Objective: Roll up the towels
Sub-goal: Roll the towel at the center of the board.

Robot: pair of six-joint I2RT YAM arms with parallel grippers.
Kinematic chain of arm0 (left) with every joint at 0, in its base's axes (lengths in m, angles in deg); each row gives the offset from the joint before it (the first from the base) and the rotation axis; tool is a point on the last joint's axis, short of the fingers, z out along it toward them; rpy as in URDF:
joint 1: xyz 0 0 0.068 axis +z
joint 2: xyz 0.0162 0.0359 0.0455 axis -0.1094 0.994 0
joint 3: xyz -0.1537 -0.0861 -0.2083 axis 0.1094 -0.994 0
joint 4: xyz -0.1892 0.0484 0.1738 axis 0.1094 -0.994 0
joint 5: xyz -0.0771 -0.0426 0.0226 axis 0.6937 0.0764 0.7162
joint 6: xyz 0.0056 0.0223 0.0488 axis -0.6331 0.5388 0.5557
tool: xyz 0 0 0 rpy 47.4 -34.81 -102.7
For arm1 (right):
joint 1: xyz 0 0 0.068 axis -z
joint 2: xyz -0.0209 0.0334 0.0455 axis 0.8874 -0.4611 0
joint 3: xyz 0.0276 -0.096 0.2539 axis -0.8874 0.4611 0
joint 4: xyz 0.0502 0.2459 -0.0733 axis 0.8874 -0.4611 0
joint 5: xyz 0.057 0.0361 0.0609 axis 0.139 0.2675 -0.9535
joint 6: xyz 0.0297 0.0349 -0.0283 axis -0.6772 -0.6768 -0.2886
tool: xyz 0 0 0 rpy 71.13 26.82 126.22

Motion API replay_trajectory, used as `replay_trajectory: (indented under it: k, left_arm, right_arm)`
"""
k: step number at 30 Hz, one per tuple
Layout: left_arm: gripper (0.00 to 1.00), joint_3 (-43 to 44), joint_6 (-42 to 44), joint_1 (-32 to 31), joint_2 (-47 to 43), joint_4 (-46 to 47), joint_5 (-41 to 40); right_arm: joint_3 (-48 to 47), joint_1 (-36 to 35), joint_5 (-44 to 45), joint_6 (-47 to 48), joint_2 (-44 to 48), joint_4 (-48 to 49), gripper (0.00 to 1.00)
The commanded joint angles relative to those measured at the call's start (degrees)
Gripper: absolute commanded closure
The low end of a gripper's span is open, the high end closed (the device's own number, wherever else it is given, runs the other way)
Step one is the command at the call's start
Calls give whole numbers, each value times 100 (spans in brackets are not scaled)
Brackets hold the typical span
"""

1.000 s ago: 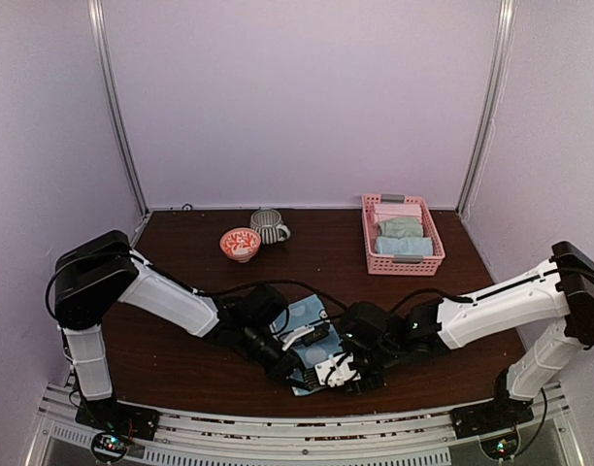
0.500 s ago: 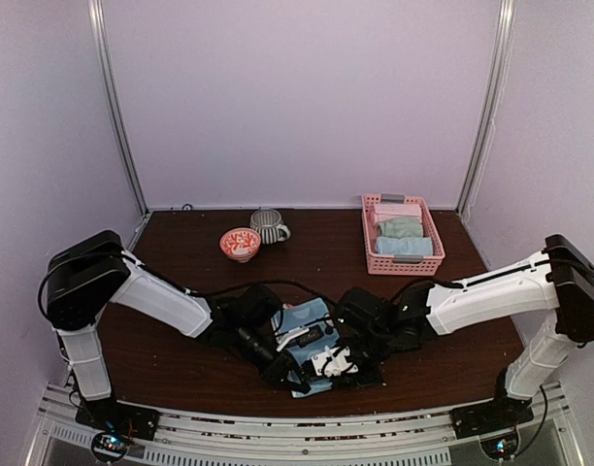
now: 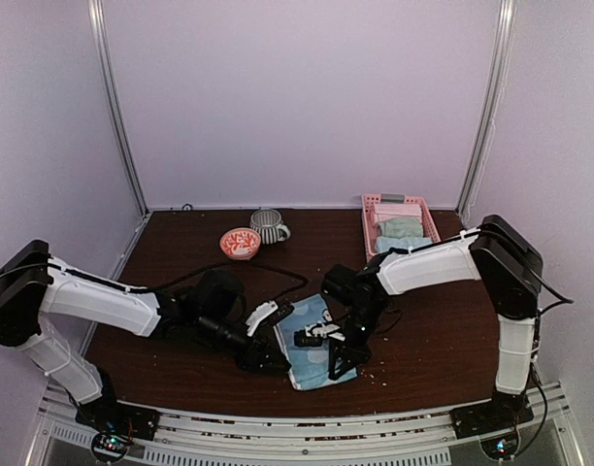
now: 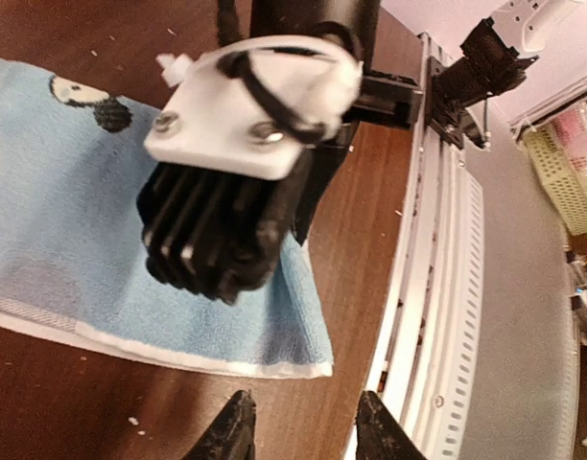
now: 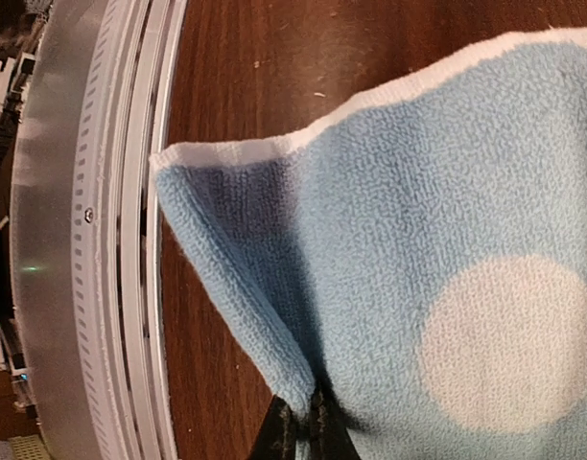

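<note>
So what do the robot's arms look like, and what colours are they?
Both the left arm and the right arm have smooth white tube-shaped shells with chunky black joints. A thin black cable loops over the right gripper, which is black and ribbed with a white plate screwed on top. The left gripper has black fingers.

A dark brown wooden counter (image 3: 181,267) carries a small orange and white patterned bowl (image 3: 240,243) at the far side. A grey striped mug (image 3: 268,226) stands just right of it. A pink plastic lattice basket (image 3: 367,225) stands far right.
</note>
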State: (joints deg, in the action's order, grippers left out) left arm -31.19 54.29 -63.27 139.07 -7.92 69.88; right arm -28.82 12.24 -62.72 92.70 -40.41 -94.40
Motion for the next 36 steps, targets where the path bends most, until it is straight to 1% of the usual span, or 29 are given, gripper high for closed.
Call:
replay_trajectory:
  k: [1,4,6,8,11,14,16,20,27,36]
  left_arm:
    - [62,99,798,-526,-576,-246,-1706]
    - [60,614,1367,-1118,-509,-760,-2650]
    - [60,1108,1795,-1519,-203,-1280,-3198]
    - [60,1674,2234,-1843,394,-1743,-3617]
    - [60,2327,2743,-2157,1172,-2279,-3986]
    - [66,2755,3098,-2270,1762,-2611,-3987]
    - [68,2833,3216,-2281,1982,-2663,-4094]
    - [67,2771,3357,-2281,2083,-2560,-4339]
    - [63,2502,3359,-2279,1949,-2445,-4577]
    - [62,2279,3347,-2266,1883,-2340,-4630]
  right_arm:
    - [-564,261,-570,129,-580,-1081,100]
    - [-864,309,-627,197,-861,-1461,100]
    - [-937,309,-581,120,-947,-1519,100]
    - [-987,310,-505,11,-993,-1513,100]
    - [-1015,319,-403,-49,-1017,-1513,100]
    - [-972,315,-353,-87,-981,-1457,100]
    - [-969,319,-354,-95,-979,-1433,100]
    - [-969,316,-398,-96,-984,-1421,100]
    - [-959,318,-451,-56,-1002,-1421,100]
    - [-942,319,-468,-2,-1061,-1438,100]
